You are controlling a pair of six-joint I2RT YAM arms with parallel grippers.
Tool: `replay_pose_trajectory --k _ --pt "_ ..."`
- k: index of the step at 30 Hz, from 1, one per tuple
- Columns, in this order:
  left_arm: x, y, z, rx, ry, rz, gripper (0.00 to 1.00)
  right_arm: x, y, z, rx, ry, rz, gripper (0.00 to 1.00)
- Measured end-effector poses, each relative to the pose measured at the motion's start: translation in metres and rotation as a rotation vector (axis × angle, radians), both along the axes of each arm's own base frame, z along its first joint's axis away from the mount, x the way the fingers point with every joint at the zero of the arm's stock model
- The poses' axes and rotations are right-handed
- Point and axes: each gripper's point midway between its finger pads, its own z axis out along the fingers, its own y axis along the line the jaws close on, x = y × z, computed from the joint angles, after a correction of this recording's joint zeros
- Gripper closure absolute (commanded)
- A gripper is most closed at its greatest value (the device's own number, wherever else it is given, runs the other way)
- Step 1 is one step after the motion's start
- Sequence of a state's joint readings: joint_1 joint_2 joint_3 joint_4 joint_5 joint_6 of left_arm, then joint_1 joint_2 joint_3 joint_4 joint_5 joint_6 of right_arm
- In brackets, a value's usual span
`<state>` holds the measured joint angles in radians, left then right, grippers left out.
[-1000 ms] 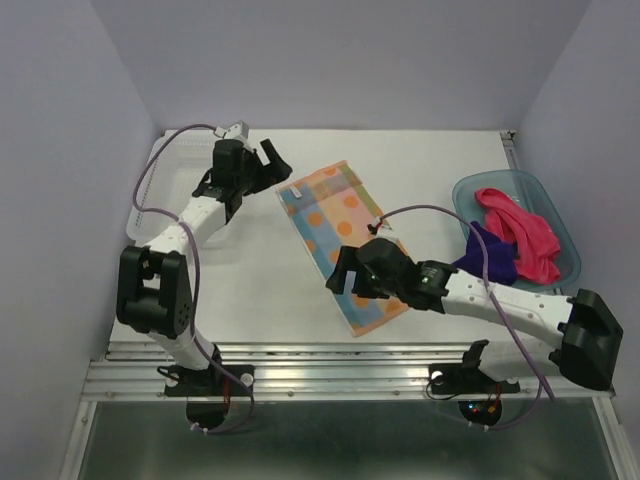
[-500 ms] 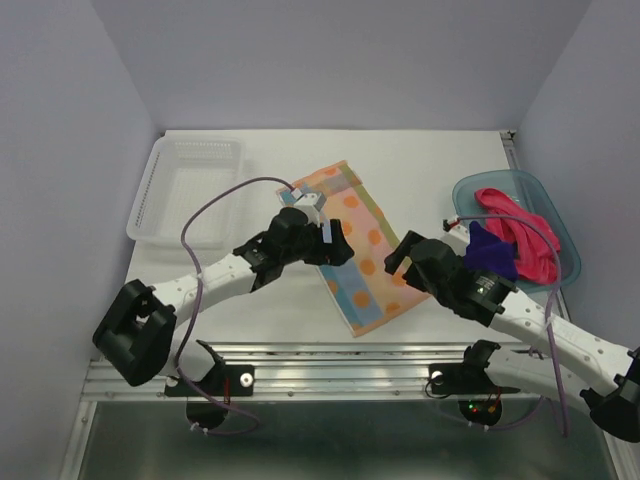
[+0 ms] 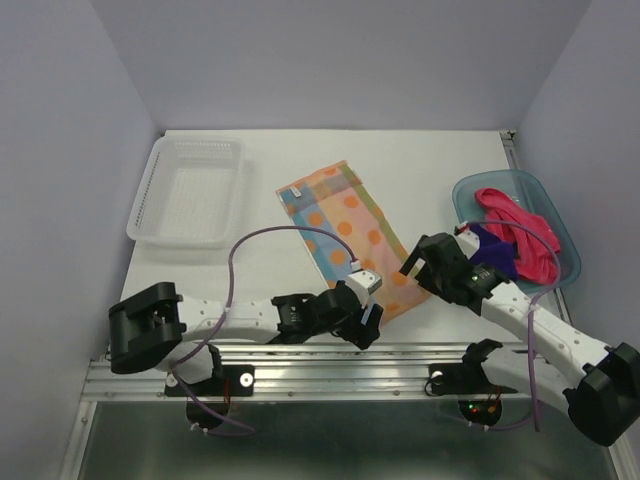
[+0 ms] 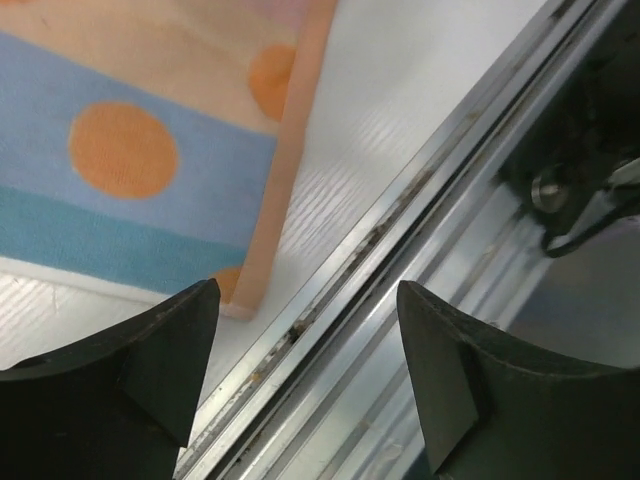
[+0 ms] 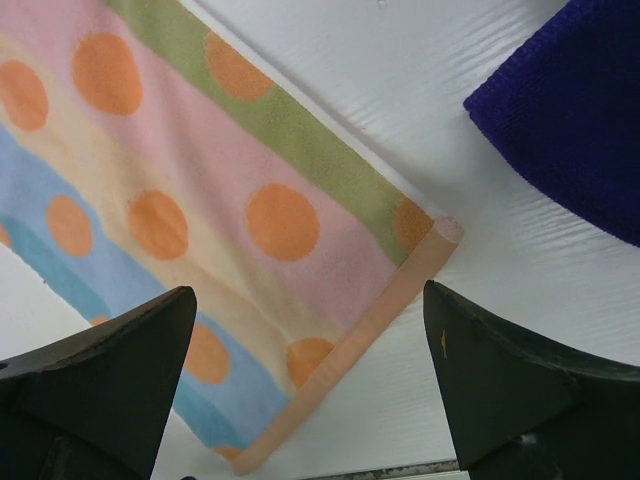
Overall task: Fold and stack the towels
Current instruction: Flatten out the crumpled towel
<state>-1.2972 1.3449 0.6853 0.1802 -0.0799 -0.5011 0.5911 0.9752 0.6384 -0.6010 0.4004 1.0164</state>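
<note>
We see the orange-dotted towel (image 3: 340, 215) spread flat and slantwise on the white bench (image 3: 440, 160), its far end toward the middle and its near end close to the front edge. The left hand (image 4: 305, 300) hangs low over that front edge with its fingers apart and nothing held between them. In its wrist view the towel's near corner lies just beside the left finger (image 4: 120, 380), slightly inside the gap, while the rest of the gap frames bare bench and the metal rail (image 4: 430, 250). The right hand (image 5: 308, 295) hovers over the towel's other near corner, fingers spread wide and empty. Here the peach hem and the corner fall between the two fingers, closer to the right one. We cannot tell how high either hand stands above the cloth, and neither appears to touch it. The dark purple towel (image 3: 492, 252) lies bunched just to the right of the right hand, at the near side of the teal tub (image 3: 468, 188), with the pink-red towel (image 3: 522, 232) heaped beside it in the tub. The clear basket (image 3: 190, 190) sits at the far left, well apart from all three towels.
</note>
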Motion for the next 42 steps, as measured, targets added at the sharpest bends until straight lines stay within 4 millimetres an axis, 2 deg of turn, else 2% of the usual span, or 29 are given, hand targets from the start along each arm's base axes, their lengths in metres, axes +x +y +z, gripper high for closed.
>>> replay_pose_trajectory --k 2,4,6,13,21,24,28,29,30,38,42 --pt "-0.005 0.002 -0.032 0.105 0.021 -0.008 0.20 0.000 -0.004 -0.005 0.006 0.015 -0.009 0.00" --pt "-0.009 0.006 -0.051 0.177 0.033 -0.015 0.23 -0.001 -0.012 -0.013 0.002 0.040 -0.023 0.00" --pt "-0.012 0.010 -0.061 0.225 0.039 -0.019 0.25 -0.003 -0.017 -0.019 -0.001 0.057 -0.031 0.00" --pt "-0.010 0.004 -0.056 0.242 0.025 -0.019 0.37 -0.005 -0.017 -0.026 0.011 0.075 -0.012 0.00" --pt "-0.005 0.003 -0.072 0.334 0.012 -0.026 0.49 -0.007 -0.017 -0.033 0.028 0.087 0.000 0.00" --pt "-0.002 0.002 -0.073 0.354 0.004 -0.023 0.57 -0.006 -0.017 -0.033 0.027 0.087 0.001 0.00" --pt "0.002 0.004 -0.076 0.379 -0.011 -0.009 0.80 -0.006 -0.019 -0.032 0.032 0.082 -0.005 0.00" --pt "0.003 0.004 -0.076 0.382 -0.013 -0.006 0.96 -0.005 -0.019 -0.031 0.034 0.077 -0.006 0.00" --pt "0.004 0.004 -0.077 0.386 -0.015 -0.004 1.00 -0.005 -0.019 -0.030 0.035 0.073 -0.007 0.00" --pt "0.009 -0.002 -0.077 0.388 -0.028 0.020 1.00 -0.004 -0.022 -0.030 0.036 0.073 -0.020 0.00" --pt "0.007 -0.001 -0.076 0.377 -0.023 0.033 1.00 -0.005 -0.025 -0.032 0.029 0.079 -0.029 0.06"
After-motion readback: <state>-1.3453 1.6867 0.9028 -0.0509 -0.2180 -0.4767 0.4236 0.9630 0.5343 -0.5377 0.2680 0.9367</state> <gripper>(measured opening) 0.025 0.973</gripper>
